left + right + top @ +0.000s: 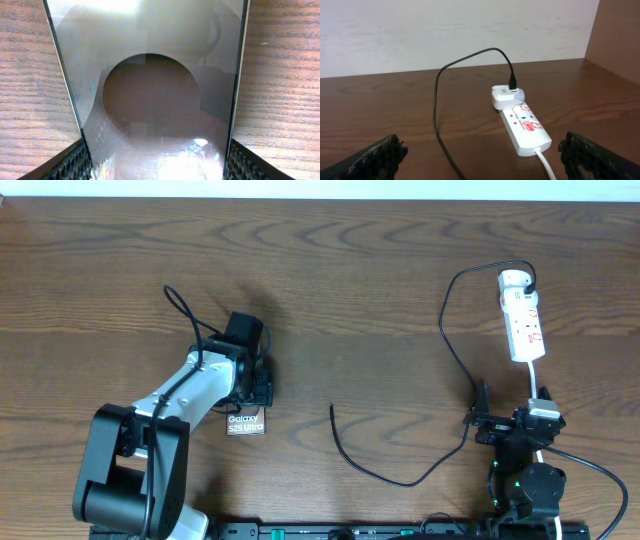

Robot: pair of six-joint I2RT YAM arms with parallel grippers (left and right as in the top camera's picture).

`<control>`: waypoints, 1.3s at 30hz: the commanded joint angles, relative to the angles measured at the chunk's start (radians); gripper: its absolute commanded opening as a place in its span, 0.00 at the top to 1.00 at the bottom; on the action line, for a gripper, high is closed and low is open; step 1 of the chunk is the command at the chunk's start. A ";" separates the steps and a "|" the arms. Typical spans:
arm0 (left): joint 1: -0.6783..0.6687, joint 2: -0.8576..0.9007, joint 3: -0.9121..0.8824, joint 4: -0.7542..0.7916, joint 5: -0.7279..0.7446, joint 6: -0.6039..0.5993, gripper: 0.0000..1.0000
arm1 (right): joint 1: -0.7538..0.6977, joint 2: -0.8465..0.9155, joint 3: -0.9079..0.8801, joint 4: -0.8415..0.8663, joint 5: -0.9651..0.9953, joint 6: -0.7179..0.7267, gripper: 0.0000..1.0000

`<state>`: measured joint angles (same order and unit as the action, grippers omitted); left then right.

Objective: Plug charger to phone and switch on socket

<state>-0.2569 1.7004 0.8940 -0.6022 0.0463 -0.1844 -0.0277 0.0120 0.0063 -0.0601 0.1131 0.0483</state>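
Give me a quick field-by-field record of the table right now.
phone: flat dark rectangular phone, on the brown wooden table
left hand: shut on the phone's long edges
socket: narrow white power strip; switch state unreadable
right hand: open, empty, facing the strip
charger: long thin black charger cable, white adapter in the strip, plug tip loose on the table

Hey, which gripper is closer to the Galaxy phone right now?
Left. The left gripper straddles the phone, with its fingers against the phone's side edges. The right gripper sits open far off to the other side, facing the power strip.
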 commanded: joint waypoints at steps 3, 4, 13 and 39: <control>0.000 0.036 -0.009 -0.011 -0.012 0.003 0.93 | -0.005 -0.005 -0.001 -0.004 0.008 -0.001 0.01; 0.000 0.036 -0.004 -0.016 -0.011 0.003 0.94 | -0.005 -0.005 -0.001 -0.004 0.008 -0.001 0.01; 0.000 0.025 0.090 -0.101 -0.008 0.003 0.93 | -0.005 -0.005 -0.001 -0.004 0.008 -0.001 0.01; 0.000 -0.214 0.201 -0.172 0.056 -0.067 0.93 | -0.005 -0.005 -0.001 -0.004 0.008 -0.001 0.01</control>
<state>-0.2573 1.5280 1.0573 -0.7731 0.0887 -0.2077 -0.0280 0.0120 0.0063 -0.0601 0.1127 0.0483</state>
